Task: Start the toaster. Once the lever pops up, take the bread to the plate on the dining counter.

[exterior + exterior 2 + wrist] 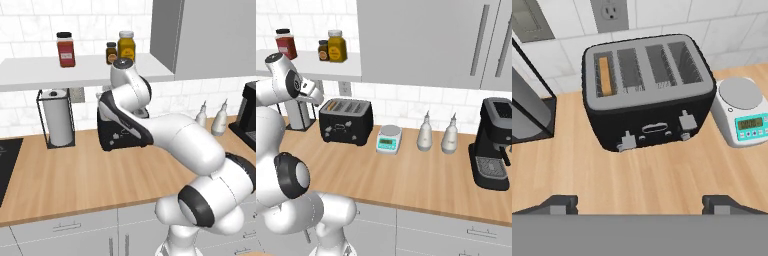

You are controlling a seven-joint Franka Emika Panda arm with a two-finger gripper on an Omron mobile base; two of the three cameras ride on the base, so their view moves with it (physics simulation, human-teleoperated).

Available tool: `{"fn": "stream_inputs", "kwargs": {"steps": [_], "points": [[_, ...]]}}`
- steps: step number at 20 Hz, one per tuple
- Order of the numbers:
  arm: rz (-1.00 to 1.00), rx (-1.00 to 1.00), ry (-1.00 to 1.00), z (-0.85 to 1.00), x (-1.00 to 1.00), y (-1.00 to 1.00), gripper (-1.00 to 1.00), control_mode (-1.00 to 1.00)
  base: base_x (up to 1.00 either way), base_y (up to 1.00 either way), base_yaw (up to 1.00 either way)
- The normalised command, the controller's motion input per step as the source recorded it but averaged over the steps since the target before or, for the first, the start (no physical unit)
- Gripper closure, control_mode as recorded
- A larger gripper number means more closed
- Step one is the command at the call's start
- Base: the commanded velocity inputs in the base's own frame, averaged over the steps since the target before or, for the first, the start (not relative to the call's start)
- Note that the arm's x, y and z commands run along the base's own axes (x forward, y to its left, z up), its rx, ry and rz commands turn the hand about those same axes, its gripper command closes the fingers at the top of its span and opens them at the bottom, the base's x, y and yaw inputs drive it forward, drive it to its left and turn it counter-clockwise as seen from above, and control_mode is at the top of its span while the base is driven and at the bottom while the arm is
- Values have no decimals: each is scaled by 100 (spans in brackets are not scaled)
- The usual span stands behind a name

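The black toaster [647, 95] with a silvery slotted top stands on the wood worktop against the tiled wall, also seen as the toaster [346, 120] and, partly behind my arm, the toaster [112, 139]. The golden-brown bread [604, 75] sits sunk in the leftmost slot. Two grey levers [627, 142] show on the toaster's front. My gripper [642, 204] hovers above and in front of the toaster, open, with nothing between its fingertips [562, 202]. The plate and the dining counter are out of view.
A paper towel roll [57, 117] in a wire holder stands left of the toaster. Right of it are a small scale [389, 138], two bottles [425, 132] and a black coffee machine [493, 145]. A shelf with jars [66, 49] hangs above.
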Motion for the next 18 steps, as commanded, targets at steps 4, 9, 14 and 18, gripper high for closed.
{"fn": "stream_inputs", "kwargs": {"steps": [4, 9, 14, 18], "points": [[0, 0, 0, 0, 0, 0, -100, -100, 0, 0, 0], [0, 0, 0, 0, 0, 0, -100, -100, 0, 0, 0], [0, 0, 0, 0, 0, 0, -100, -100, 0, 0, 0], [0, 0, 0, 0, 0, 0, -100, -100, 0, 0, 0]]}}
